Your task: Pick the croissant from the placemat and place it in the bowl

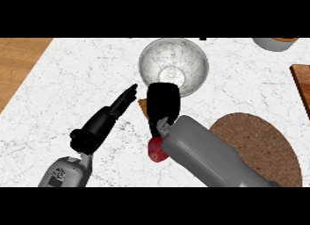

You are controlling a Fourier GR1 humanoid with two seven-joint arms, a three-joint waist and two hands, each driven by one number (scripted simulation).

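My right hand (164, 103) is curled over the croissant (143, 105), and only a tan sliver of it shows at the hand's left side. The hand hangs at the near rim of the speckled grey bowl (183, 50), left of the round brown placemat (261, 145). My left hand (105, 118) is open, its fingers straight and pointing up towards the bowl, just left of the right hand and holding nothing.
A red fruit (157, 151) lies on the white marble counter, partly under my right forearm. A wooden board (309, 92) sits at the right edge. A small container (274, 43) stands at the top right. Wooden floor shows at the left.
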